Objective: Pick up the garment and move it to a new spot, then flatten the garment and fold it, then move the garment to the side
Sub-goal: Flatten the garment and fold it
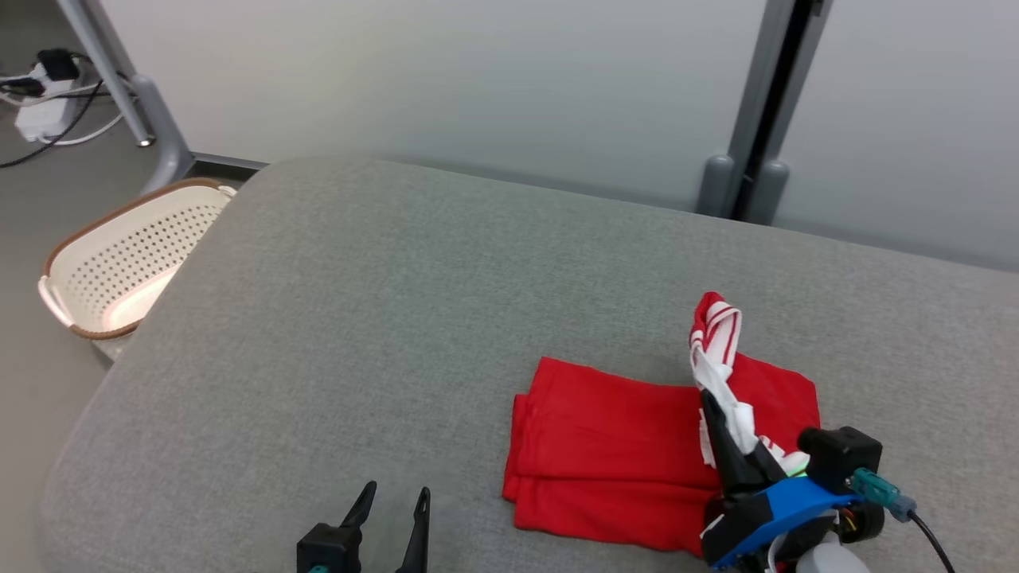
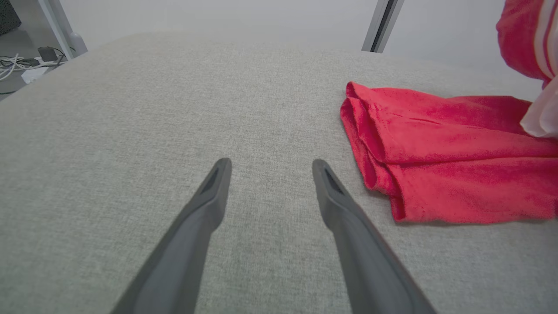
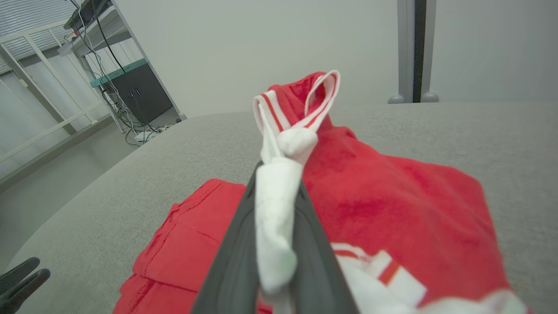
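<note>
A red garment (image 1: 605,446) with white-and-red striped trim lies folded on the grey cushioned surface (image 1: 398,318), right of centre. My right gripper (image 1: 720,414) is shut on the white striped edge of the garment (image 3: 279,209), which bunches up between the fingers and stands raised above the rest. My left gripper (image 1: 394,501) sits open and empty low on the surface, left of the garment; in the left wrist view its fingers (image 2: 209,196) point across bare fabric, with the garment (image 2: 436,152) off to the right.
A white perforated basket (image 1: 119,255) with a brown rim stands on the floor off the surface's far left corner. Cables and a power strip (image 1: 40,95) lie on the floor beyond. A grey post (image 1: 756,103) rises behind the surface.
</note>
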`<state>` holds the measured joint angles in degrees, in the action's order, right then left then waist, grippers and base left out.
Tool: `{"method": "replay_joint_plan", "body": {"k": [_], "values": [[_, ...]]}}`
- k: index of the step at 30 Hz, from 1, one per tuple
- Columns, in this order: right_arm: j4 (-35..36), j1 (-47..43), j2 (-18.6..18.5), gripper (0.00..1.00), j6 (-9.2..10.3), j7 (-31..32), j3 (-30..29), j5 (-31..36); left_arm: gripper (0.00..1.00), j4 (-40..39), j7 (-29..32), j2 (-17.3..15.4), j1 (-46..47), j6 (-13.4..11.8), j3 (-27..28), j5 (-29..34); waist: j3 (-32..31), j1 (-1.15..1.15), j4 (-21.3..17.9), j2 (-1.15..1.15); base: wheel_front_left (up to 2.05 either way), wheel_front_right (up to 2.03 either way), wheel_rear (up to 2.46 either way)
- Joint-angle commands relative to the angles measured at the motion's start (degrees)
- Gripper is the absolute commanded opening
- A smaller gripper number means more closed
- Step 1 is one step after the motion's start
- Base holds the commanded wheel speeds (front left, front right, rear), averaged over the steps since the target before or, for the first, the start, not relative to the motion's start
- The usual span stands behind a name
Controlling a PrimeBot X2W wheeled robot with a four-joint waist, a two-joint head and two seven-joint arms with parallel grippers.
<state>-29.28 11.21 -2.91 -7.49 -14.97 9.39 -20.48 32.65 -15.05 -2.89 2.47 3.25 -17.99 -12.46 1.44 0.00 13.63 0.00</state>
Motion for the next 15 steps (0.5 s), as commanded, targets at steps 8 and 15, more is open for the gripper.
{"method": "replay_joint_plan", "body": {"k": [8,15], "values": [[-1.58,4.2,-0.08,0.49,0.0,-0.27,12.06,-10.28,1.0,0.8,-0.16,-0.03,0.57,0.26,0.72,0.86,0.55,0.0,4.5,0.0,0.0,0.0,0.0],[-2.29,5.43,-0.2,1.0,0.0,-0.27,11.1,-7.42,1.0,0.77,-0.16,-0.03,-0.19,-0.56,2.42,0.65,-0.76,0.0,0.5,0.0,0.0,0.0,0.0]]}}
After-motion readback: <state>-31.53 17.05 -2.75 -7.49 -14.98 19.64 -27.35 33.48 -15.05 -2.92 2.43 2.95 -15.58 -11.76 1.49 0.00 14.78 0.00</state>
